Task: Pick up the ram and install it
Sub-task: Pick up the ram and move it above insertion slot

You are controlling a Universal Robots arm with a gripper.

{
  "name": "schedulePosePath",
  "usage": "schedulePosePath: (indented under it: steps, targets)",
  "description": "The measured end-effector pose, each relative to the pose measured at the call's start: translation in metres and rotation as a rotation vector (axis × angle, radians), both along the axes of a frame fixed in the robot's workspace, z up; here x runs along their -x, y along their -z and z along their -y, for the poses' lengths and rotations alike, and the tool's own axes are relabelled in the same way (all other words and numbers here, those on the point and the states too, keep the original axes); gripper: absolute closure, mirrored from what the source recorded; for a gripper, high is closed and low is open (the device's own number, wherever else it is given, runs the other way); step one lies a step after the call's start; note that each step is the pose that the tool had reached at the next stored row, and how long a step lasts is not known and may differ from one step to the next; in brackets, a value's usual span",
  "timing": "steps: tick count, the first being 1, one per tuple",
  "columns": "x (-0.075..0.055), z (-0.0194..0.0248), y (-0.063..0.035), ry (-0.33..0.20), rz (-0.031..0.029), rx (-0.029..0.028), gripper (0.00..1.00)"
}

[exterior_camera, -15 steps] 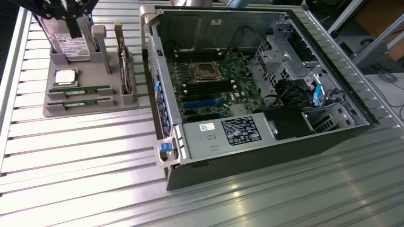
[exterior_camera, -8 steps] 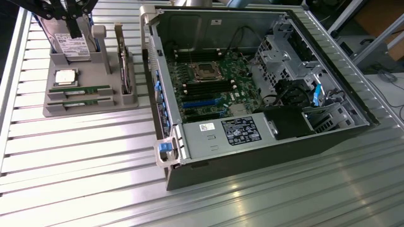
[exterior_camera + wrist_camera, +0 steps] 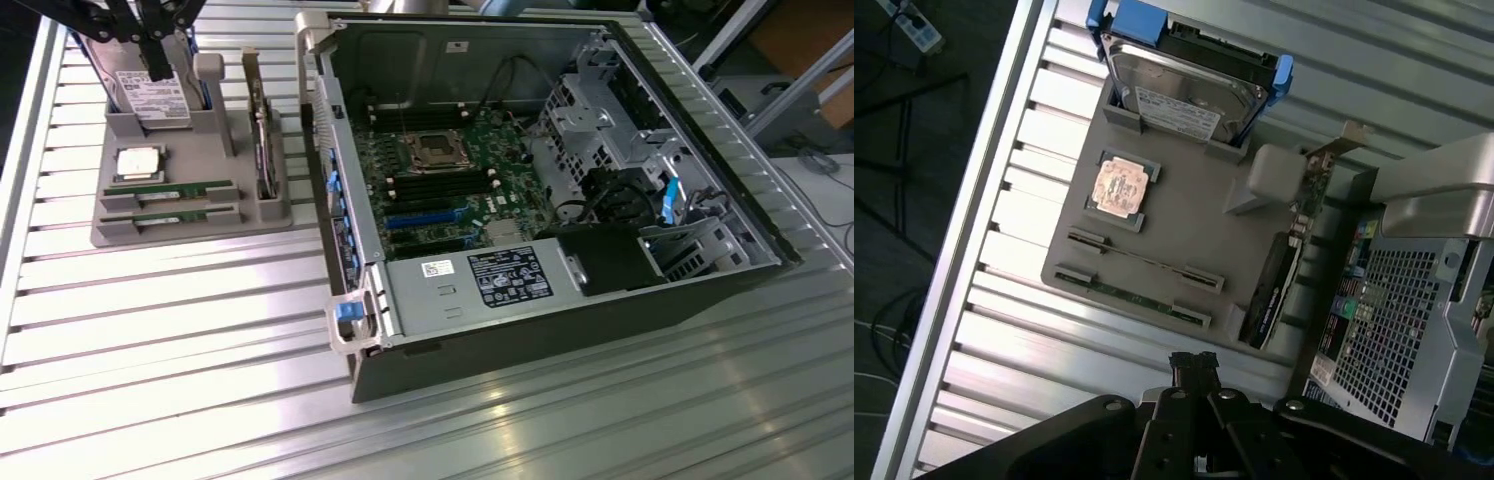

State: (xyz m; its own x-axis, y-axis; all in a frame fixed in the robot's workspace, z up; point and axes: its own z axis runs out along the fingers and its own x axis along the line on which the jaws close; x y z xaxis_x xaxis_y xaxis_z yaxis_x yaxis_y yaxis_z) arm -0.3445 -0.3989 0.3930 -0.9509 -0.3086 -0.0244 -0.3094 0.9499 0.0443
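Ribbed silver metal table (image 3: pixel 200 330) in the exterior view: two long thin green ram sticks (image 3: pixel 170 187) sit slotted in the grey moulded tray (image 3: pixel 120 235), at nine o'clock from the open black computer case (image 3: pixel 534 330). Wrist view: black gripper (image 3: pixel 1194 366) pinched shut, empty, near the tray. Nothing picked up, nothing installed!

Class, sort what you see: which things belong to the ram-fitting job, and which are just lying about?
Job: ram sticks; gripper, shut; motherboard.
Lying about: processor chip; hard drive; bracketed card.
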Motion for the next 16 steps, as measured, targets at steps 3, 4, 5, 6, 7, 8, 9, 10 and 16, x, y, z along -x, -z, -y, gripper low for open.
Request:
schedulePosePath:
  steps: [3,4,5,6,7,8,9,10,16]
  targets:
    - [0.0000,0.0000,0.0000,-0.012,0.0001,-0.0001,0.89]
    - [0.0000,0.0000,0.0000,-0.017,0.0000,0.0000,0.89]
    - [0.0000,0.0000,0.0000,-0.024,0.0000,0.0000,0.89]
    - [0.0000,0.0000,0.0000,-0.030,0.0000,0.0000,0.89]
    - [0.0000,0.0000,0.0000,-0.035,0.0000,0.0000,0.89]
    - [0.0000,0.0000,0.0000,-0.041,0.0001,0.0000,0.89]
    - [0.0000,0.0000,0.0000,-0.046,0.0000,0.0000,0.89]
    - [0.0000,0.0000,0.0000,-0.053,0.0000,0.0000,0.89]
    - [0.0000,0.0000,0.0000,-0.077,0.0000,0.0000,0.89]
